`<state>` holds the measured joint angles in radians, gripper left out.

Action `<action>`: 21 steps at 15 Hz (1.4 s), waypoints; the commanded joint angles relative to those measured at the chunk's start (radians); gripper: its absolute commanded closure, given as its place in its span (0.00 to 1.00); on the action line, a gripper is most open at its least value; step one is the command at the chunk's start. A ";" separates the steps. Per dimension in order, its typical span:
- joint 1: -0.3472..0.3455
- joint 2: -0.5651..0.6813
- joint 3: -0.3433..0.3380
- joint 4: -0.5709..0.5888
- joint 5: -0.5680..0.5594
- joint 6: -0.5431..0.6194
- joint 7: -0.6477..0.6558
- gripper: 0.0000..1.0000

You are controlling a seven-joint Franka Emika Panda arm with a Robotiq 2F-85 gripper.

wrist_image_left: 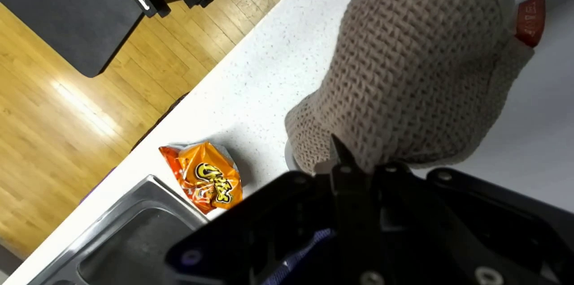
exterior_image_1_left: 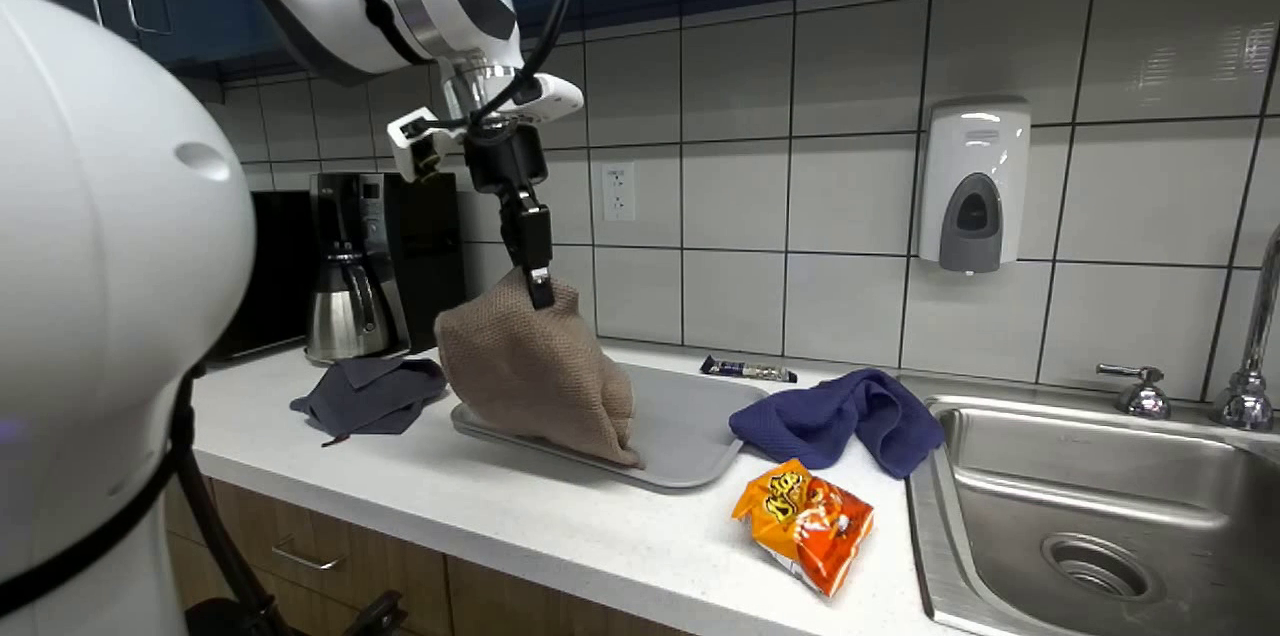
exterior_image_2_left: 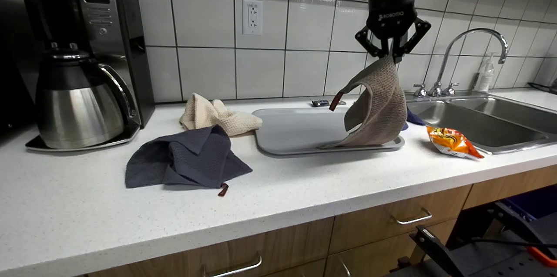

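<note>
Black end effector [exterior_image_2_left: 390, 55]; brown waffle-weave cloth [exterior_image_2_left: 384, 103] with red tag [wrist_image_left: 531, 20] below it; lower down, grey tray [exterior_image_2_left: 300, 129] and speckled white worktop [exterior_image_2_left: 283, 190].

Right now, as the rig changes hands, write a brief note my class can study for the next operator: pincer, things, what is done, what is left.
Pincer: closed on the upper end of the brown towel.
Things: the towel hangs with its lower end at the gray tray, seemingly touching it. The purple-blue towel lies between tray and sink, the snack bag in front of it. The dark gray cloth and cream cloth lie between tray and coffee maker.
Done: brown towel gripped, upper part raised.
Left: not yet released; I'd check its lower end before opening.
</note>
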<state>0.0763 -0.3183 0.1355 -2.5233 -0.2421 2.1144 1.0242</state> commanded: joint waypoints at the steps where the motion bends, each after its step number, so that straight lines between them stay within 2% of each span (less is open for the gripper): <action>1: -0.004 -0.037 0.029 -0.026 0.035 -0.030 -0.006 0.99; 21: 0.043 -0.015 0.063 -0.061 0.117 -0.044 -0.054 0.99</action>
<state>0.1209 -0.3174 0.1871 -2.5687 -0.1568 2.0913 1.0045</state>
